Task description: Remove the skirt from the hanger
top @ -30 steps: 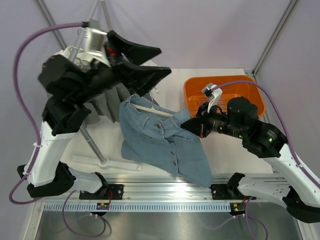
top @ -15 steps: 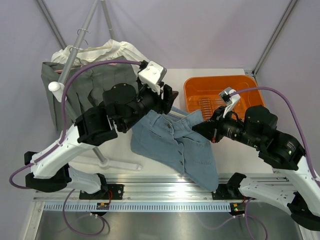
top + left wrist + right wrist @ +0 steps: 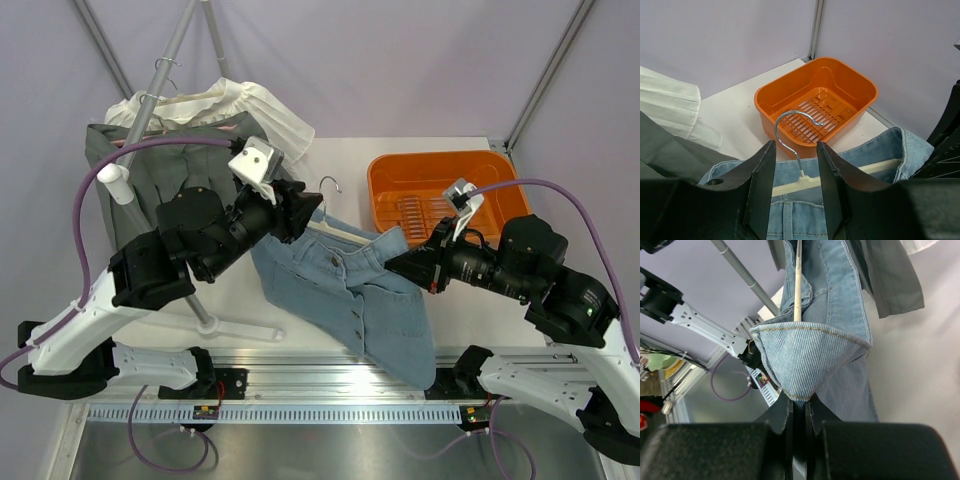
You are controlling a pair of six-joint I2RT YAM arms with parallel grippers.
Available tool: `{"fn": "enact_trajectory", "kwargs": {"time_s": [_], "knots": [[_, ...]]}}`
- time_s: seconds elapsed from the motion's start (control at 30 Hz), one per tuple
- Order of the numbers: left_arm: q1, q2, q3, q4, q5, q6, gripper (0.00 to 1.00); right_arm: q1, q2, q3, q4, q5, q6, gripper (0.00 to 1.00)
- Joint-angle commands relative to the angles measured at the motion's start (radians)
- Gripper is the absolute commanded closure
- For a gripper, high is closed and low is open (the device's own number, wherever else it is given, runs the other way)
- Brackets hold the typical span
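A blue denim skirt (image 3: 345,295) hangs on a cream hanger (image 3: 345,232) with a metal hook (image 3: 331,186), held up over the table. My left gripper (image 3: 303,213) is open, its jaws a little short of the neck of the hook (image 3: 796,131) just above the hanger bar (image 3: 850,172); it touches neither. My right gripper (image 3: 393,263) is shut on the skirt's right waistband corner (image 3: 801,390), with the hanger bar (image 3: 797,285) running away inside the waistband. The skirt (image 3: 790,220) fills the lower part of the left wrist view.
An orange basket (image 3: 385,175) stands at the back right, also in the left wrist view (image 3: 850,80). A clothes rack pole (image 3: 160,75) at the back left carries a grey garment (image 3: 150,165) and a white garment (image 3: 265,110). Its base (image 3: 240,327) lies under the skirt's left side.
My left arm came down from high above the hanger, and its open jaws now are just short of the hook's neck. The skirt and my right gripper shifted slightly right; its grip is unchanged.
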Motion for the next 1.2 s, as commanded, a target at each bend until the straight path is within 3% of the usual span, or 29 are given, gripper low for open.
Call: {"fn": "enact_trajectory", "kwargs": {"time_s": [0.0, 0.37, 0.7, 0.8, 0.87, 1.17], "knots": [[-0.003, 0.007, -0.009, 0.024, 0.058, -0.045, 0.59, -0.007, -0.012, 0.042, 0.184, -0.061, 0.036, 1.0], [-0.003, 0.093, 0.08, -0.117, 0.098, -0.197, 0.56, -0.007, 0.024, 0.094, 0.181, -0.062, 0.022, 1.0], [-0.003, 0.067, 0.046, -0.104, 0.089, -0.218, 0.55, -0.007, 0.034, 0.13, 0.152, -0.057, 0.008, 1.0], [-0.003, 0.052, 0.047, -0.08, 0.109, -0.2, 0.51, -0.007, 0.031, 0.121, 0.135, -0.04, 0.002, 1.0], [-0.003, 0.05, 0.058, -0.08, 0.113, -0.188, 0.42, -0.007, 0.024, 0.108, 0.132, -0.035, 0.005, 1.0], [-0.003, 0.029, 0.08, -0.108, 0.08, -0.148, 0.36, -0.007, 0.004, 0.101, 0.127, -0.022, 0.015, 1.0]]}}
